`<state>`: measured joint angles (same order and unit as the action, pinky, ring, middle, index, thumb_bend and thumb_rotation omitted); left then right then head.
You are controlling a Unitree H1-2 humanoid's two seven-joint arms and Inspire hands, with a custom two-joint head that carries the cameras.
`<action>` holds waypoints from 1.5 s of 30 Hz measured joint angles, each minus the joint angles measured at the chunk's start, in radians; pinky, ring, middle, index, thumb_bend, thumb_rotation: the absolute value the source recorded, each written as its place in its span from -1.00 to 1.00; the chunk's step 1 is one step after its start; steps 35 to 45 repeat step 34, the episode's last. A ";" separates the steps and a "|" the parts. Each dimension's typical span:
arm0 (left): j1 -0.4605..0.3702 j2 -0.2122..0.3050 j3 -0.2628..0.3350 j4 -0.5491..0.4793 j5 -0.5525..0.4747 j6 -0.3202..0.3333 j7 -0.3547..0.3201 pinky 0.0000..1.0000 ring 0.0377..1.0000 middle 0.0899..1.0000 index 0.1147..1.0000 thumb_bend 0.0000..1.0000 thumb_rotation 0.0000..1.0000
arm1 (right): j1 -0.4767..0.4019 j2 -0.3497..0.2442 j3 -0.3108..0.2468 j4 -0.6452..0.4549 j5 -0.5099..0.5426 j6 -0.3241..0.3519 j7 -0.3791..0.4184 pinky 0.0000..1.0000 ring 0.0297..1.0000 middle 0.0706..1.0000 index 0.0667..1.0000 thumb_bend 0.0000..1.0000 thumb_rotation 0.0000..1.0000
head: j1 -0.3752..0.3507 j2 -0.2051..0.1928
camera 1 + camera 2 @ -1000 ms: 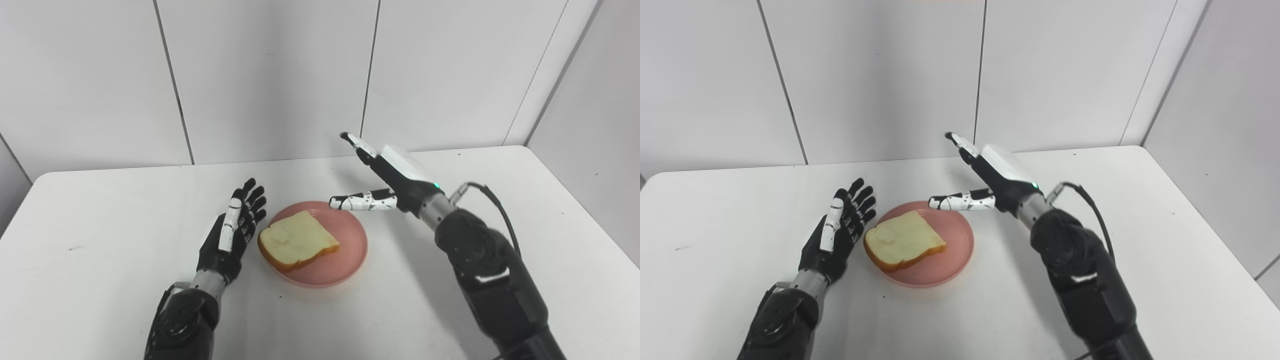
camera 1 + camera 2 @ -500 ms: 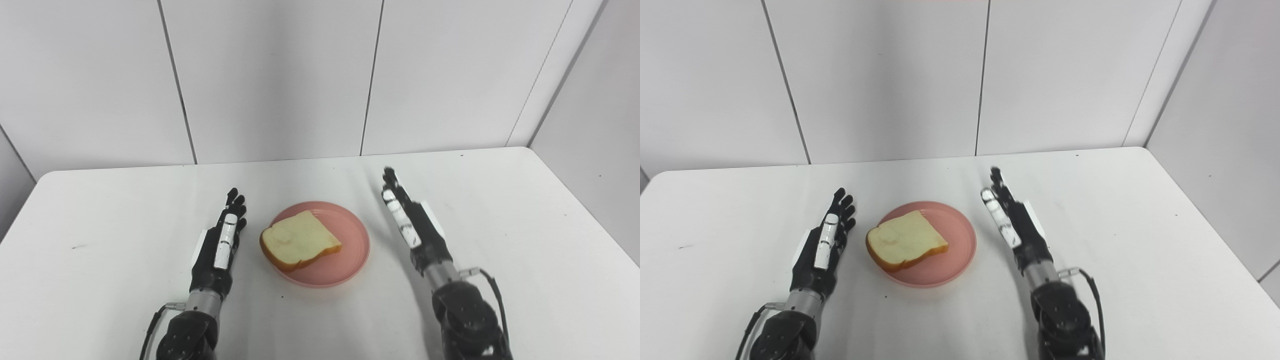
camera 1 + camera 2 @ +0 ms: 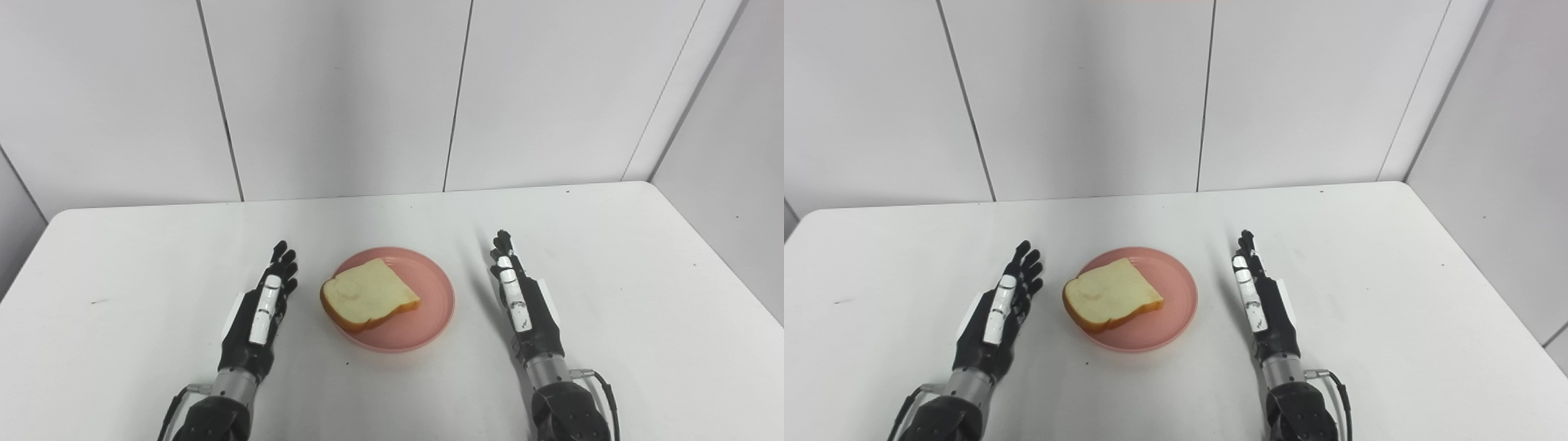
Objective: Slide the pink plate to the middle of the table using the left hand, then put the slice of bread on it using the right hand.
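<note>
Left eye view showed a round, smooth pink plate (image 3: pixel 435 306) mid-table (image 3: pixel 122 257), with a soft, golden-crusted slice of bread (image 3: pixel 369 294) lying on its left part. The left hand (image 3: pixel 257 318) and right hand (image 3: pixel 525 306) flanked it, apart from it, fingers extended, empty.

1 pink plate (image 3: pixel 436 306), 1 bread slice (image 3: pixel 367 294) — 2 hands — 1 table (image 3: pixel 122 257).

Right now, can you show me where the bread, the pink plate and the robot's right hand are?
slice of bread (image 3: pixel 369 295), left eye view, on its pale top face.
pink plate (image 3: pixel 436 300), left eye view, on the bare right part.
right hand (image 3: pixel 525 306), left eye view, on the middle of the hand.
</note>
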<state>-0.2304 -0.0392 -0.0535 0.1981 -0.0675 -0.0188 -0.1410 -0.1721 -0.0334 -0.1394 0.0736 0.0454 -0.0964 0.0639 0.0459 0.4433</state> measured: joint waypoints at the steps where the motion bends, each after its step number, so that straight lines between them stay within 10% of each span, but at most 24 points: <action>1: 0.013 -0.004 0.002 -0.012 0.000 0.004 0.003 1.00 1.00 1.00 1.00 0.10 1.00 | 0.005 0.001 0.005 -0.002 0.003 -0.001 0.000 1.00 1.00 1.00 1.00 0.09 1.00 | 0.014 -0.003; 45: 0.021 -0.004 -0.049 0.005 0.096 -0.052 0.031 1.00 1.00 1.00 1.00 0.03 1.00 | 0.058 -0.007 0.075 -0.059 0.093 0.106 0.019 1.00 1.00 1.00 1.00 -0.36 1.00 | 0.081 0.040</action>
